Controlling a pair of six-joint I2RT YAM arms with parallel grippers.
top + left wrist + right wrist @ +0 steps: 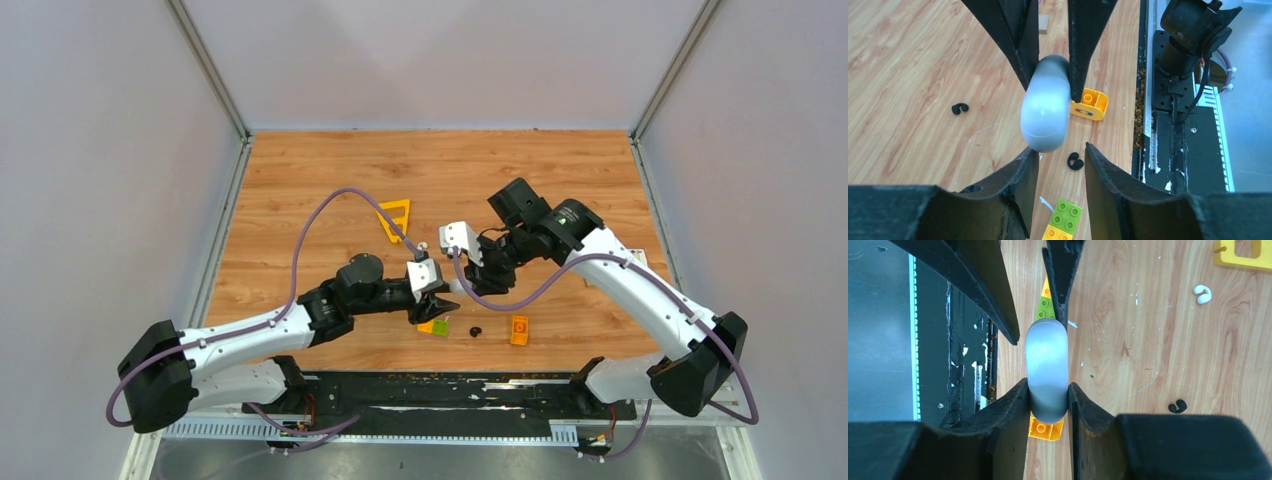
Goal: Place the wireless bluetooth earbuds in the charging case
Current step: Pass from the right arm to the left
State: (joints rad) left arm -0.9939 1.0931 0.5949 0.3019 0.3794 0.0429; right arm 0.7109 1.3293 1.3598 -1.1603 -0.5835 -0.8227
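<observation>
"Starting at your left: what had your left gripper [1060, 152] got?"

"Nothing firm. Its jaws stood narrowly apart round one end of the charging case [1045, 110], with one finger touching and a gap on the other side."

"And the case?"

"Up off the table [908, 60], between your two grippers, with its lid apparently shut."

"Your right gripper [1048, 387]?"

"Clamped across the case, carrying it."

"So how far along were you?"

"Barely begun, I'd judge. A black earbud [960, 108], a second black earbud [1075, 161] and the white earbud [1202, 293] lay loose on the wood. You had the lid to open and every bud to seat."
</observation>
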